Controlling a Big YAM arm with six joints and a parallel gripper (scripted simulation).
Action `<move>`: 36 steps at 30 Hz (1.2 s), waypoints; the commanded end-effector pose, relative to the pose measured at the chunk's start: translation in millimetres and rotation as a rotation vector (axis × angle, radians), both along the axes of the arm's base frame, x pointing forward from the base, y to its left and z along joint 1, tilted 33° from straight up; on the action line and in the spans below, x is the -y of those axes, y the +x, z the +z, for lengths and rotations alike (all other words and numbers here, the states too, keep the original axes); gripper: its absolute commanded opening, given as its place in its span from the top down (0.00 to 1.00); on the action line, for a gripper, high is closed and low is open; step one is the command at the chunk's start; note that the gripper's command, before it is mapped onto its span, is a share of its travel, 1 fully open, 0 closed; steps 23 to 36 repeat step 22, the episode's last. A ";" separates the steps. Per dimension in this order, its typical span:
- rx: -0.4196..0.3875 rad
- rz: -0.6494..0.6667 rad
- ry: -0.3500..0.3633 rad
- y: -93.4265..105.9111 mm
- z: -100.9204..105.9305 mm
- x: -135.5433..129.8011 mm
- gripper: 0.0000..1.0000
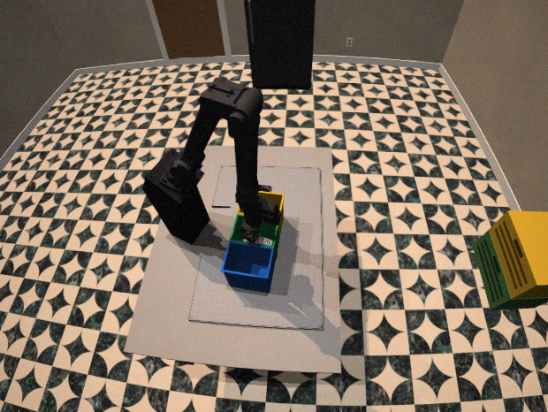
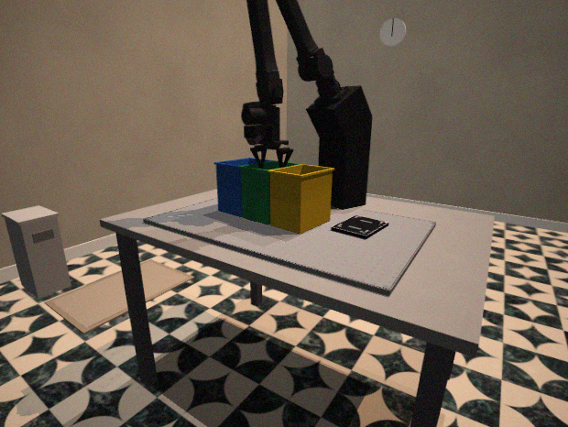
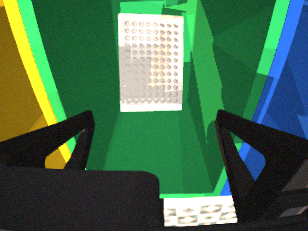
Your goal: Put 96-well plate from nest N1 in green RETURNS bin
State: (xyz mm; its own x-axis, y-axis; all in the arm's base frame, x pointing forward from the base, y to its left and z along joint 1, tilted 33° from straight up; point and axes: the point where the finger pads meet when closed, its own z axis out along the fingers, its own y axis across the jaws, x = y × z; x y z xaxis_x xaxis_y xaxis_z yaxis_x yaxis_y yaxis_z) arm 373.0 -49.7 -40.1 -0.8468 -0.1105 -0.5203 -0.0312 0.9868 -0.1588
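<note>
The white 96-well plate (image 3: pixel 150 62) lies inside the green bin, well below its rim and clear of my fingers. My gripper (image 3: pixel 154 116) is open and empty, its fingertips just at the green bin's mouth (image 2: pixel 270 161). The green bin (image 2: pixel 255 192) stands upright between the blue bin (image 2: pixel 229 185) and the yellow bin (image 2: pixel 300 196), all three in a row on the mat. In the top view my arm covers most of the green bin (image 1: pixel 259 230). The black plate nest (image 2: pixel 359 226) sits empty to the right of the yellow bin.
The robot's black base (image 2: pixel 342 147) stands behind the bins. A grey cabinet (image 2: pixel 36 250) and a yellow-green crate (image 1: pixel 515 259) stand on the floor, away from the table.
</note>
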 end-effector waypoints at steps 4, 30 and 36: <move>0.008 0.001 -0.001 0.5 1.7 0.6 0.01; 0.008 0.001 -0.001 0.5 1.7 0.6 0.18; 0.008 0.001 -0.001 0.5 1.7 0.6 0.18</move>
